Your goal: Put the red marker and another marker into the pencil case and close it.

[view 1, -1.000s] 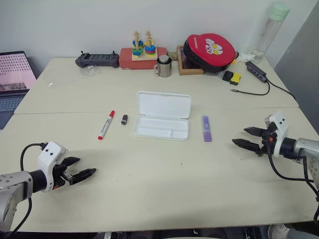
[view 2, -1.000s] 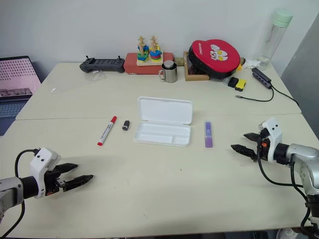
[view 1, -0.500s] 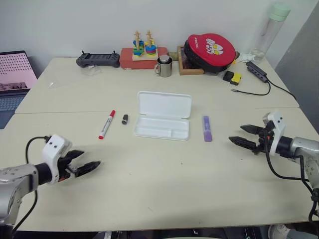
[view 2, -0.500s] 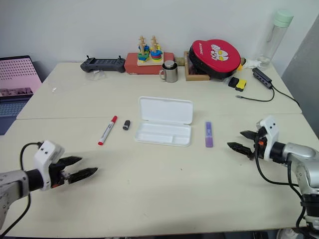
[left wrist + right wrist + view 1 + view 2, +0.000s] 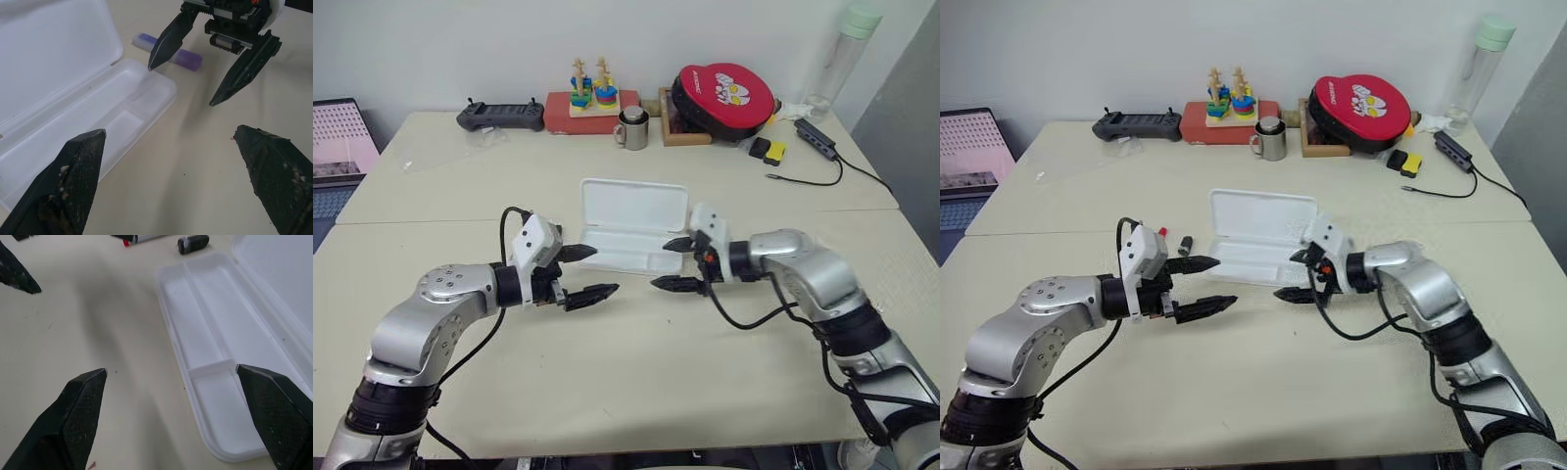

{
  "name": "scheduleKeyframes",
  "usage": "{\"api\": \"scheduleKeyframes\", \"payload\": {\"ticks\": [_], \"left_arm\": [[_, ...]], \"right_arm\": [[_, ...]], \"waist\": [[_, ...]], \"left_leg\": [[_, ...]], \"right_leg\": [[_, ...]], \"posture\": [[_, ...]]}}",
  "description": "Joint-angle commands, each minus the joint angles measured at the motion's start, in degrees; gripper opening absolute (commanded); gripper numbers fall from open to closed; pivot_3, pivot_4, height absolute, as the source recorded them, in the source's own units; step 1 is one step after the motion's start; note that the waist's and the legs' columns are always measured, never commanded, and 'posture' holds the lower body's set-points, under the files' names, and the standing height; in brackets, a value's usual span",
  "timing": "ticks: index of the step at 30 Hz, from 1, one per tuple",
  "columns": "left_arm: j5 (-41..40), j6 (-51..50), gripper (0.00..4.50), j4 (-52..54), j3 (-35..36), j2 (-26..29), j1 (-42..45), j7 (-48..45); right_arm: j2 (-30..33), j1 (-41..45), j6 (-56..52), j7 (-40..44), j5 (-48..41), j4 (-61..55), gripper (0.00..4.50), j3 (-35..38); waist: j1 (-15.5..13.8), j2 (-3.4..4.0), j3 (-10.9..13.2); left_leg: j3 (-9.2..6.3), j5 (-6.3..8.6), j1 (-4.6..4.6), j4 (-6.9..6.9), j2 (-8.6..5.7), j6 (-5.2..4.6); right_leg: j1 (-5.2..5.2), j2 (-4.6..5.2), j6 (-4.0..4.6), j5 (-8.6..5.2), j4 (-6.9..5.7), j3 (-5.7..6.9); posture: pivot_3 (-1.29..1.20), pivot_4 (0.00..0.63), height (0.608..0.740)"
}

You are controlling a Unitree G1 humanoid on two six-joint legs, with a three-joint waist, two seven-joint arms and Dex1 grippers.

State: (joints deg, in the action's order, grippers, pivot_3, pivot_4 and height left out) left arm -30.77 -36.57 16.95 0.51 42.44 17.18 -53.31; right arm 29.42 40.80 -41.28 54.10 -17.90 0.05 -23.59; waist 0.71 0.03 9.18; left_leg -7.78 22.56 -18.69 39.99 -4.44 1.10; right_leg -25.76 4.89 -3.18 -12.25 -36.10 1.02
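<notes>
The pencil case (image 5: 634,208) lies open mid-table, its lid laid back and its tray (image 5: 210,342) empty. My left gripper (image 5: 594,271) and right gripper (image 5: 660,264) hover just in front of it, tips facing each other a short way apart, both open and holding nothing. The red marker (image 5: 1163,231) lies left of the case, mostly hidden behind my left wrist; its end (image 5: 128,241) shows in the right wrist view. The purple marker (image 5: 184,57) lies on the table just beyond my right gripper (image 5: 182,84), past the tray's end.
A small black cap piece (image 5: 1187,242) lies between the red marker and the case. Along the back edge stand a controller (image 5: 502,116), a ring-stacker toy (image 5: 592,96), a metal mug (image 5: 633,129), a red round case (image 5: 724,90), a bottle (image 5: 842,54) and a cable hub (image 5: 815,140). A laptop (image 5: 337,137) sits far left.
Both arms swung in from the table's sides to the middle, in front of the case. Their grippers stayed open. The left wrist now covers most of the red marker.
</notes>
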Motion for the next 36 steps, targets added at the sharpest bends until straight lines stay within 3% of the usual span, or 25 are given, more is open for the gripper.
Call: {"api": "scheduleKeyframes", "payload": {"ticks": [1, 3, 6, 20, 26, 36], "left_arm": [[1.03, 2.62, 4.50, -0.78, -0.88, -1.27, 2.16, -0.60], [1.22, 3.08, 4.50, -1.27, -0.89, -1.73, 2.49, -0.54], [1.28, 3.39, 4.50, -1.62, -0.89, -2.04, 2.66, -0.55], [2.19, 5.22, 4.50, -3.25, -0.49, -2.06, 2.16, -0.85], [1.75, 4.67, 4.50, -2.85, 2.09, 0.09, -0.40, -1.04], [0.29, 2.62, 4.50, 0.72, 8.21, 3.52, -8.80, -0.61]], "right_arm": [[-1.05, 2.18, -0.66, 2.18, 3.17, 2.43, 4.16, -3.69], [-1.83, 2.82, -0.85, 1.93, 4.73, 4.85, 3.99, -4.86], [-3.24, 3.68, 0.57, 1.06, 6.94, 8.04, 3.39, -5.39], [-5.99, 4.58, 5.34, 2.28, 10.81, 9.33, 0.02, -3.82], [-3.10, 1.04, 10.59, 6.62, 9.70, 1.62, 0.02, -3.81], [0.91, -4.76, 9.12, 11.27, 11.00, -7.32, 0.02, -8.14]], "waist": [[0.31, 0.00, 0.00], [0.76, -0.01, -0.01], [1.16, -0.05, -0.04], [1.15, -0.06, -0.05], [1.15, -0.06, -0.05], [1.11, -0.06, -0.05]], "left_leg": [[0.02, 0.00, -0.09, 0.02, -0.01, 0.00], [0.01, 0.00, -0.10, 0.03, 0.00, 0.00], [0.06, 0.00, -0.08, 0.03, 0.01, 0.01], [0.16, 0.00, -0.10, 0.13, -0.07, 0.01], [0.16, 0.00, -0.10, 0.22, -0.07, 0.01], [0.16, 0.00, -0.11, 0.21, -0.03, 0.01]], "right_leg": [[-0.08, 0.01, -0.01, 0.01, -0.02, 0.01], [-0.11, 0.01, -0.01, 0.01, -0.05, 0.03], [-0.15, 0.01, -0.01, 0.01, -0.12, 0.00], [-0.40, 0.08, 0.00, 0.00, -0.64, -0.10], [-0.40, 0.08, 0.01, 0.00, -0.72, -0.10], [-0.41, 0.06, 0.03, -0.01, -0.73, -0.11]], "posture": [[0.00, 0.150, 0.740], [0.00, 0.150, 0.740], [0.00, 0.150, 0.740], [0.00, 0.150, 0.740], [0.00, 0.150, 0.740], [0.00, 0.150, 0.740]]}}
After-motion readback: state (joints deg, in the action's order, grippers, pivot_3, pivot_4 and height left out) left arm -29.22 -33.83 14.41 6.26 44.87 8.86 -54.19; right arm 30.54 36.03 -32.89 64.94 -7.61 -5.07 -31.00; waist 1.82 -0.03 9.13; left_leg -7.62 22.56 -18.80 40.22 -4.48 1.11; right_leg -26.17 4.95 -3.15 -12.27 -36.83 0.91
